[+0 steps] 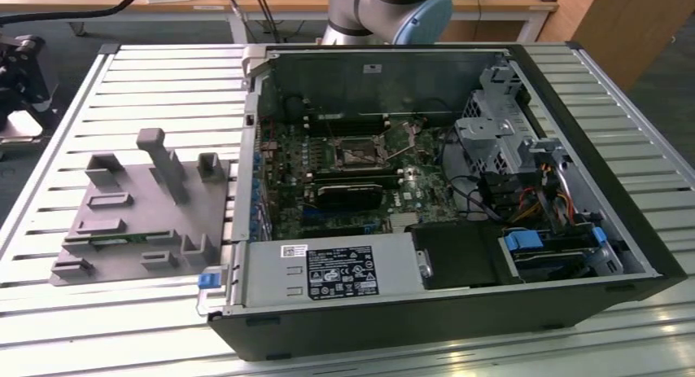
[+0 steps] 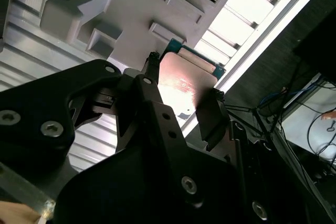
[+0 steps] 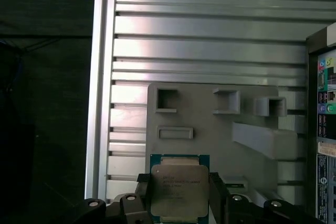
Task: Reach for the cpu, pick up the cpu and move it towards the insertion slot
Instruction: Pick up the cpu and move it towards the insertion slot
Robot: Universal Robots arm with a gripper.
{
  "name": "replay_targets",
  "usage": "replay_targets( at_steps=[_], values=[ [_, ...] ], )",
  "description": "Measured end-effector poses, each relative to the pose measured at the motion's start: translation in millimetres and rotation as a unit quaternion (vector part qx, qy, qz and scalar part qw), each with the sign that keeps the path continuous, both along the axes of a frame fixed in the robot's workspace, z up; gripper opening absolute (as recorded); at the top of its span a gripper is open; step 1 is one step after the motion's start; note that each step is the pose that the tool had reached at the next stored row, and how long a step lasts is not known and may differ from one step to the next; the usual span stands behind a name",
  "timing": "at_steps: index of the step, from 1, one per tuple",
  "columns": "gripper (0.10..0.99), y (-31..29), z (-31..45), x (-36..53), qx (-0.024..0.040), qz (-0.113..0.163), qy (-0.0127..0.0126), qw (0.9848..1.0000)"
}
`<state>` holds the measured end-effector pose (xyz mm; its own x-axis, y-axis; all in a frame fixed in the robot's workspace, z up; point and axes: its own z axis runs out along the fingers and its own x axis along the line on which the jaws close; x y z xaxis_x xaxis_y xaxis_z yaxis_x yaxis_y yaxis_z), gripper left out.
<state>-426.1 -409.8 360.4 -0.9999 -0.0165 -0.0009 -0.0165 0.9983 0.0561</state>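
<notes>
Our tool is clamped on the cpu, gripping opposite edges; we judge it light, rigid, slick, with a fragile underside.

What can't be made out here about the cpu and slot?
The cpu: one edge cut off by the frame in the first wrist view; pincer covers part in the second wrist view.
Whether the cpu rests on the fixture or hangs above it: unclear in both wrist views.
The slot: too small in the exterior view to make out its pins.
</notes>
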Motion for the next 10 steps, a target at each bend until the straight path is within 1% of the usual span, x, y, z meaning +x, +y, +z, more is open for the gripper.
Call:
replay_targets(
  at_steps=[1, 10],
  values=[
    [0.533, 0.0, 2.3, 0.0, 0.0, 0.0, 0.0, 1.0],
    [0.533, 0.0, 14.4, 0.0, 0.0, 0.0, 0.0, 1.0]
  ],
)
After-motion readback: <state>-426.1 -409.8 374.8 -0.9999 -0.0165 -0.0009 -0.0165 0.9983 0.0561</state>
